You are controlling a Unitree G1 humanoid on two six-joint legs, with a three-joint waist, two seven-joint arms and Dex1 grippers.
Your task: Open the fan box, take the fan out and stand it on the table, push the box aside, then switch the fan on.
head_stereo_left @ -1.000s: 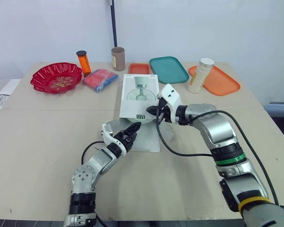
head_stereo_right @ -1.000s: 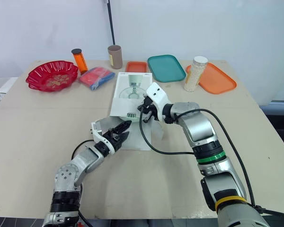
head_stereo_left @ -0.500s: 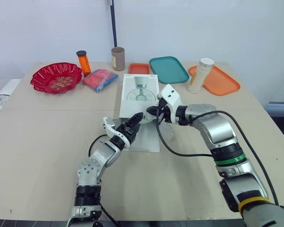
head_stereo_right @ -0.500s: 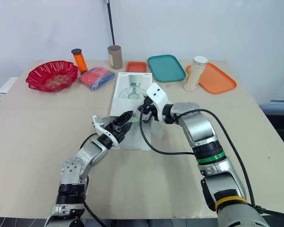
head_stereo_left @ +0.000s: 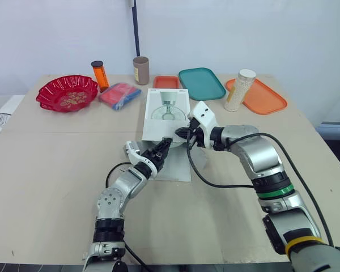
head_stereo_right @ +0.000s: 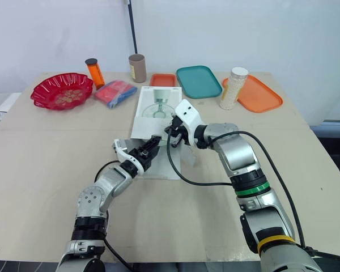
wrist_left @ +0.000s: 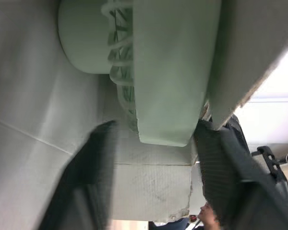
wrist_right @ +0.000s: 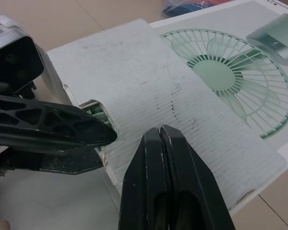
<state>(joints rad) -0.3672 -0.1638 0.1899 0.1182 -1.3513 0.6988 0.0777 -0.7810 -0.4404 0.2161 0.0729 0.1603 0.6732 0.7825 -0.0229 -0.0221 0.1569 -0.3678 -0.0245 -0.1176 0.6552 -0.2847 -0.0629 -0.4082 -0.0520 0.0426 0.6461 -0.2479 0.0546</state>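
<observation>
The white fan box lies flat mid-table, a green fan pictured on its top. Its near end is open, with a flap spread on the table. My left gripper reaches into that open end. In the left wrist view its fingers stand open on either side of the pale green fan inside the box. My right gripper is shut, with its tips on the box top near the open edge and nothing between them.
Along the back stand a red bowl, an orange bottle, a brown tube, a red-and-blue packet, a small orange tray, a teal tray, and a jar on an orange tray.
My left gripper has moved forward from in front of the box into its open end, around the fan. The right gripper has stayed on the box top.
</observation>
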